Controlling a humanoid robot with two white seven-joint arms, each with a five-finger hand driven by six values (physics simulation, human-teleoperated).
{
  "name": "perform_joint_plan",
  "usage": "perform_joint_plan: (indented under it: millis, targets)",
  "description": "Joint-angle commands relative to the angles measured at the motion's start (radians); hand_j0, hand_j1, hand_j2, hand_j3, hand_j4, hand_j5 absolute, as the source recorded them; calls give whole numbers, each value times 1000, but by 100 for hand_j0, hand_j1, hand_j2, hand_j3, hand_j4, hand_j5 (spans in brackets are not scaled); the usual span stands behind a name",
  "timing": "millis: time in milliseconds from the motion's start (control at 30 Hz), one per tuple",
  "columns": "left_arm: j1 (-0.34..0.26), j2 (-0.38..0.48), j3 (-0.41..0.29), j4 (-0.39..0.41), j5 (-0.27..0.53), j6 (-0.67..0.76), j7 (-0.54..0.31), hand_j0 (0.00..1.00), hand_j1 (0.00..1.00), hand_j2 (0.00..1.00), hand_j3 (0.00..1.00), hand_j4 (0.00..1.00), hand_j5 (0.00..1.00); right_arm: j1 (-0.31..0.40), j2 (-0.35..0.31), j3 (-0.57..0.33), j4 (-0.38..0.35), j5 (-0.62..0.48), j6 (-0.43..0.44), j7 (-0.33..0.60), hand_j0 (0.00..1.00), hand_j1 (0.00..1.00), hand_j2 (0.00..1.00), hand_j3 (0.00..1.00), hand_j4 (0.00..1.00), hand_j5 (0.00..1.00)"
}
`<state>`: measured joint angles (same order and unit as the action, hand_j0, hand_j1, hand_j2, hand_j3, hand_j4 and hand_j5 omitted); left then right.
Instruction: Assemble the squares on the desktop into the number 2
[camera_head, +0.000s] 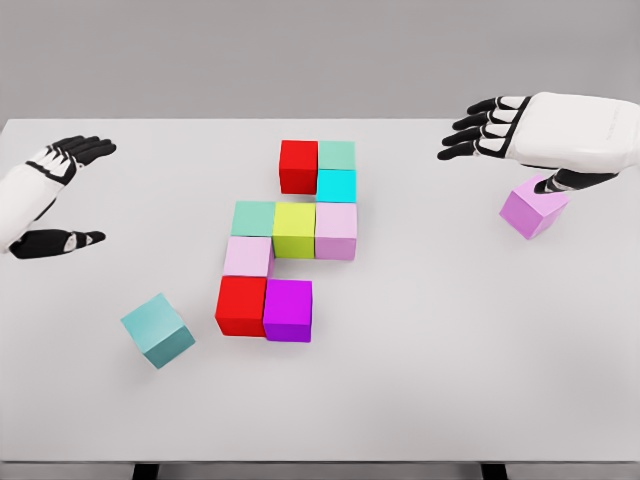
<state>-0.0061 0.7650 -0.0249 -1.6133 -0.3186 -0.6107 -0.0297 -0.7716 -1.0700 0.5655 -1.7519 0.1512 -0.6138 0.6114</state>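
Several coloured cubes stand joined at the table's middle: a red cube (298, 165) and a green cube (337, 155) on top, a cyan cube (336, 185) below, then a teal cube (253, 218), a yellow-green cube (294, 229) and a pale pink cube (336, 231), a light pink cube (247, 256), a second red cube (240, 304) and a magenta cube (288, 309). A loose teal cube (157, 330) lies tilted at the lower left. A violet cube (533, 209) sits at the right, just under my right hand (480, 128), whose fingers are spread and hold nothing. My left hand (62, 195) hovers open at the left edge.
The white table (450, 350) spans the view, with its front edge near the bottom and its far edge behind the cubes. Two dark table legs show below the front edge.
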Motion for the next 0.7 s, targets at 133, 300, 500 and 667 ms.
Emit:
perform_joint_plan:
  millis: [133,300,500,667]
  targets:
    - [0,-16,7,3,13,0,-29,100,100,100,100,100,100,6,-33,-10,0,-7,3,-1,100,100,100,100,100,100]
    - [3,194,10,-23,144,0,-234,100,100,100,100,100,100,-52,14,11,409,178,3,-1,100,100,100,100,100,100]
    - [-12,519,-122,-115,536,0,-581,100,100,100,100,100,100,-100,134,142,465,281,3,-1,100,100,100,100,100,100]
    - [-18,475,-125,-135,546,0,-581,100,100,100,100,100,100,-130,235,149,644,320,3,-1,100,100,100,100,100,100]
